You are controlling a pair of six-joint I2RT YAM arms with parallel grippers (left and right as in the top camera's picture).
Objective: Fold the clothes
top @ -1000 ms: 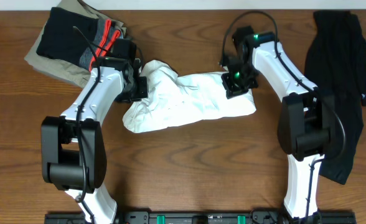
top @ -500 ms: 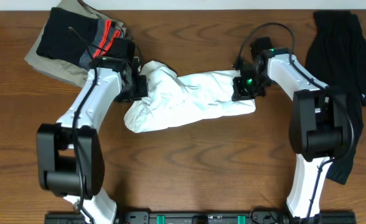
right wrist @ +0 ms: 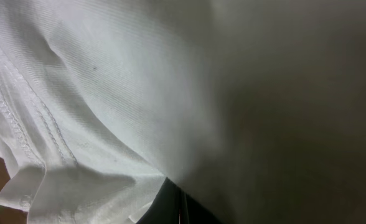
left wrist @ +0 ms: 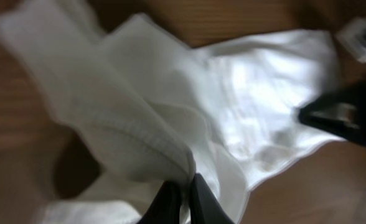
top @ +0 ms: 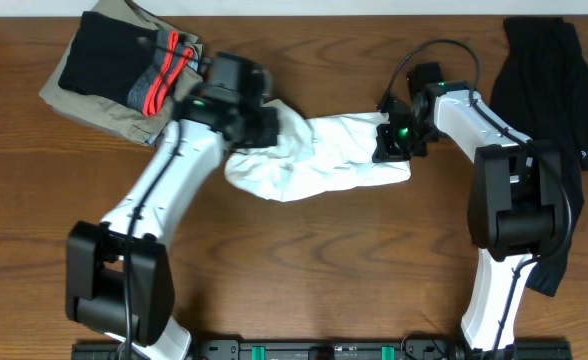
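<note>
1. The only writing in sight is a short line of white lettering on the black garment [top: 549, 120] at the right edge of the overhead view, and it is too small to read
2. The left end effector [top: 246, 112] sits upper left of centre with its jaws pinched narrow on the left end of the white T-shirt [top: 319, 165]. In the blurred left wrist view its two dark fingertips [left wrist: 169, 202] meet at the bottom centre, with a stitched fold of the shirt caught between them
3. The right end effector [top: 392, 140] is closed on the shirt's right end, upper right of centre. In its wrist view the cloth drapes over nearly everything, and only a dark sliver of its fingers [right wrist: 173, 202] shows at the bottom centre
4. The shirt lies crumpled in a bunched band across the upper middle of the wooden bench [top: 304, 260], spanning from one end effector to the other. Its lower edge bulges toward the bottom of the frame, and double-stitched hems show in both wrist views
5. A pile of clothes [top: 104, 70] lies in the upper left corner: khaki cloth underneath, black on top, and a grey piece with red stripes
</note>
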